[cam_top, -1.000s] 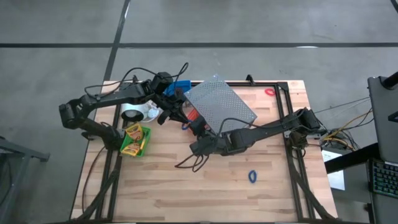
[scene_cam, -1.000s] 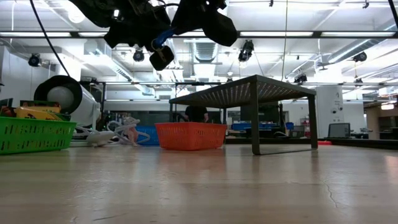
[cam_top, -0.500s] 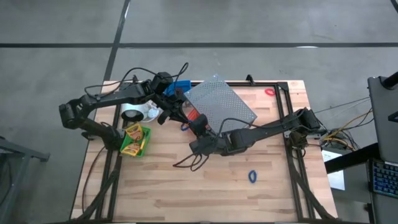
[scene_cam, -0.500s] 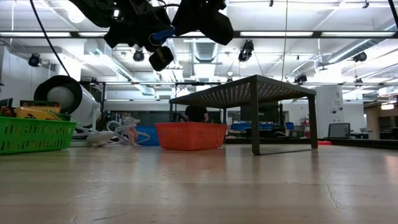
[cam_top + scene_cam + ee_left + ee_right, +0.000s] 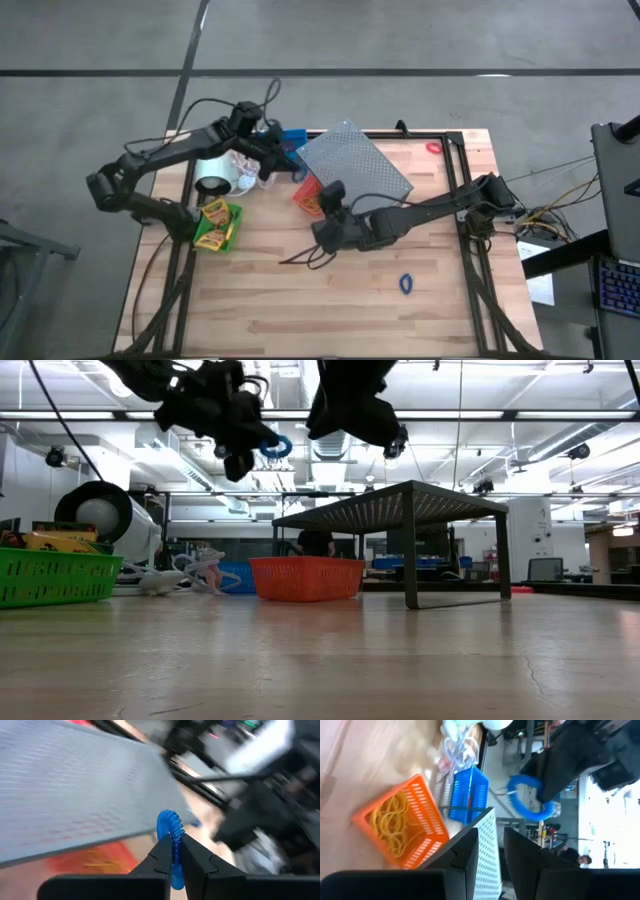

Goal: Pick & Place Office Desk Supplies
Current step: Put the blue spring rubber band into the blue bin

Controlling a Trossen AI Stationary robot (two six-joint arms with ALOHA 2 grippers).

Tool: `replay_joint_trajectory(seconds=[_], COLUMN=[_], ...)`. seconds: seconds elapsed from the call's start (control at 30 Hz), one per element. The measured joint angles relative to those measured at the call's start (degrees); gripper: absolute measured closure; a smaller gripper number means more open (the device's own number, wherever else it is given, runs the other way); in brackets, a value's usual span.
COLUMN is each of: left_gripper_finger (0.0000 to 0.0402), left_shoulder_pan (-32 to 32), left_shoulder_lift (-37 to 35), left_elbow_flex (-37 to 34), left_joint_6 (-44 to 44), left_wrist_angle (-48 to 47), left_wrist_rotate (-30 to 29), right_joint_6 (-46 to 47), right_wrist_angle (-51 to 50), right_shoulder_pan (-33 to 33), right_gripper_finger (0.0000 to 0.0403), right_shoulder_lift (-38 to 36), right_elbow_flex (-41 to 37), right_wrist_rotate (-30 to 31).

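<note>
The red-orange bin (image 5: 308,196) sits on the table (image 5: 330,300) just beside the edge of the grey perforated rack (image 5: 352,168); the right wrist view shows a loose tangle of yellow rubber bands (image 5: 395,820) inside it. The blue bin (image 5: 292,139) stands near the table's far edge, partly behind the left arm — its contents cannot be made out. The green bin (image 5: 217,226) near the table's left edge holds the yellow-and-green crayon boxes (image 5: 214,215); their printing is too small to read.

The left gripper (image 5: 173,854) hangs in the air above the far left part of the table, near the blue bin, its fingers clamped on a blue ring band (image 5: 170,827) that stands up between them. The right gripper (image 5: 490,845) hovers just beside the red-orange bin with its fingers apart and nothing between them.

A second blue band (image 5: 406,284) lies on the bare wood toward the near right. A red band (image 5: 433,147) lies near the far right corner. The white lamp (image 5: 217,176) rests under the left arm.
</note>
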Motion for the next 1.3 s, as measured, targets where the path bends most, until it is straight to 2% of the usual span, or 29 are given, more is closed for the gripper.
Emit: replay_joint_trajectory(seconds=[0.1, 0.23, 0.3, 0.33, 0.57, 0.7, 1.07, 1.3], left_gripper_finger=[0.0377, 0.0376, 0.0376, 0.0376, 0.0376, 0.0376, 0.0376, 0.0376], left_shoulder_pan=[0.6, 0.5, 0.5, 0.6, 1.3, 2.8, 7.4, 7.9], left_shoulder_lift=[-2.5, -6.3, -7.5, -7.9, -5.1, 0.1, 15.6, 24.5], left_elbow_flex=[0.0, 0.1, 0.1, 0.1, 2.8, 6.3, 14.0, 16.5], left_joint_6=[-2.2, -2.5, -3.4, -3.7, 0.3, 2.2, 2.3, 2.4], left_wrist_angle=[-1.7, -5.9, -9.0, -10.0, -10.2, -12.6, -13.5, -13.5], left_wrist_rotate=[-11.6, -34.7, -41.9, -43.4, -44.5, -46.9, -48.5, -49.8], right_joint_6=[3.8, 7.5, 8.3, 8.7, 8.9, 9.2, 9.3, 13.5], right_wrist_angle=[-2.5, -4.8, -5.6, -5.8, -5.8, -5.8, -6.1, -9.5], right_shoulder_pan=[0.0, 0.0, 0.0, 0.0, -0.2, -0.5, -1.2, -1.8], right_gripper_finger=[0.0312, 0.0309, 0.031, 0.0311, 0.0321, 0.0319, 0.0318, 0.0325], right_shoulder_lift=[0.0, 0.0, 0.0, 0.0, -0.1, -0.1, -0.1, -0.1], right_elbow_flex=[0.0, 0.0, 0.0, 0.0, 0.0, 0.0, 0.0, 0.0], right_wrist_rotate=[-0.1, -0.2, -0.2, -0.2, -0.3, -0.3, -0.4, -0.4])
